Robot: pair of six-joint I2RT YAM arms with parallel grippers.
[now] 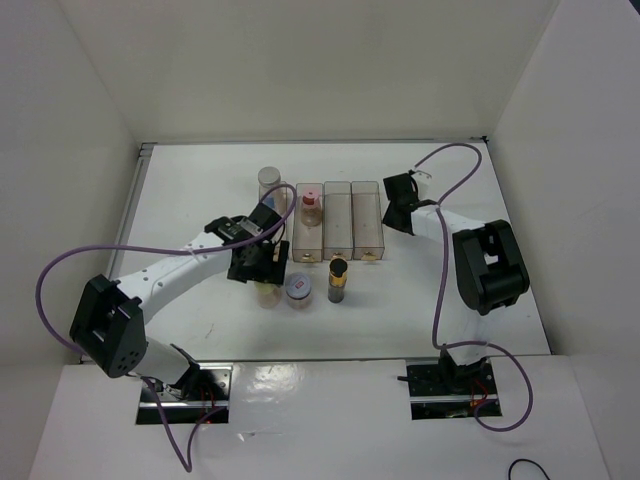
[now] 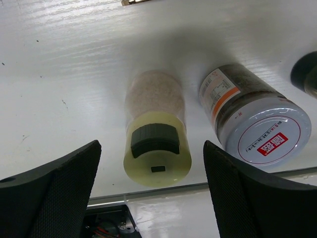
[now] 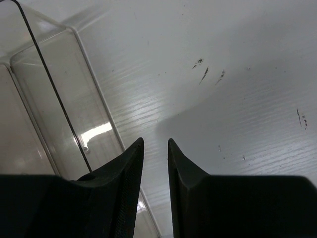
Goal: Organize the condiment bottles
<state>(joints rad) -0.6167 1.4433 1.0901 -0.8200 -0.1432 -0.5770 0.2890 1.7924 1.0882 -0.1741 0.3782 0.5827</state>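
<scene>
Reaching for the yellow-capped bottle.
Your left tool stands wide astride it on the surface near the rack, apparently not touching; close, then lift. Your right tool is slightly open, empty.

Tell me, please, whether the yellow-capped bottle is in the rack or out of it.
Out: the yellow-capped bottle stands on the table, short of the rack.

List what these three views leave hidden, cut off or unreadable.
Yellow-capped bottle: top view, mostly covered by the left gripper.
Dark bottle: left wrist view, cut off by the right edge.
Jar: left wrist view, label print too small.
Rack: right wrist view, cut off by the left edge.
</scene>
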